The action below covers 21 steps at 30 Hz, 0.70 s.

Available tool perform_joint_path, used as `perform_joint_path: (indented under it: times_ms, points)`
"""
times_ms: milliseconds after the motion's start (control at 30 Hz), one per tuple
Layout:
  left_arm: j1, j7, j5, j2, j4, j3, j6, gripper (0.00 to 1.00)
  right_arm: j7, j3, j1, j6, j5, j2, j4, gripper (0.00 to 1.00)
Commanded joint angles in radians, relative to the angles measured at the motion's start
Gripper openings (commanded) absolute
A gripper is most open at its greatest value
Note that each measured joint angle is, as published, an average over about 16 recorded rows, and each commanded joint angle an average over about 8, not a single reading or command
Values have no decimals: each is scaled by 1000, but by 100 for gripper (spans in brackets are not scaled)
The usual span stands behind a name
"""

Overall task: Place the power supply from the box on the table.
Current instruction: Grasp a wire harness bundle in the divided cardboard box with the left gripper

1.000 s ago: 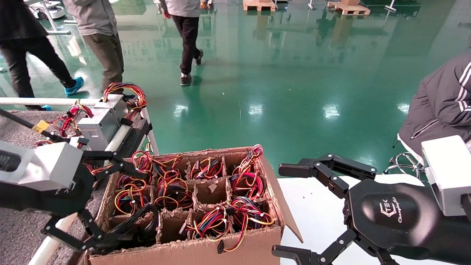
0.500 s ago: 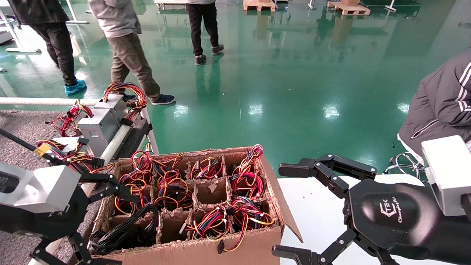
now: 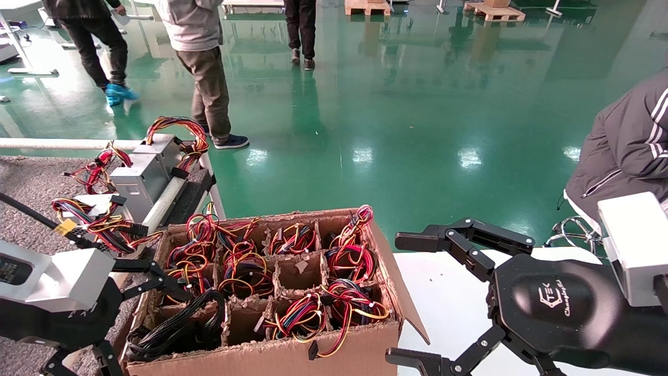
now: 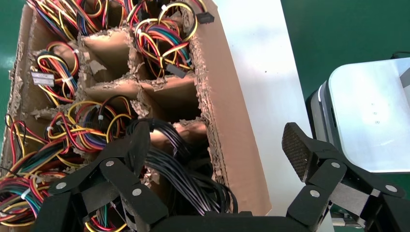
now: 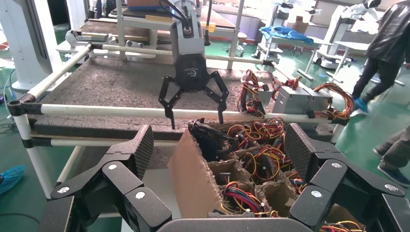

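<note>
Power supply (image 3: 175,326) uncovered; left gripper (image 3: 130,318) backed off, open.

The power supply (image 3: 175,329), topped by black cables, sits in the box's (image 3: 271,360) near-left cell. The grey felt desk (image 3: 31,183) lies beside the box.

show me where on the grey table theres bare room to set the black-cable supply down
The table lies bare across its wide middle, between the white tube rail beside the box and its back rail. The end by the grey units with coloured wires is crowded. The left gripper hangs open above the rail.
</note>
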Motion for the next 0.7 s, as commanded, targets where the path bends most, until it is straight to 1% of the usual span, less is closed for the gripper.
perform_joint_path:
  times_ms: [33, 700]
  points:
    - [0, 12, -3, 4, 18, 11, 1, 100, 0, 0, 0, 0, 0, 0, 0, 100]
    - [10, 149, -18, 61, 183, 64, 9, 100, 0, 0, 0, 0, 0, 0, 0, 100]
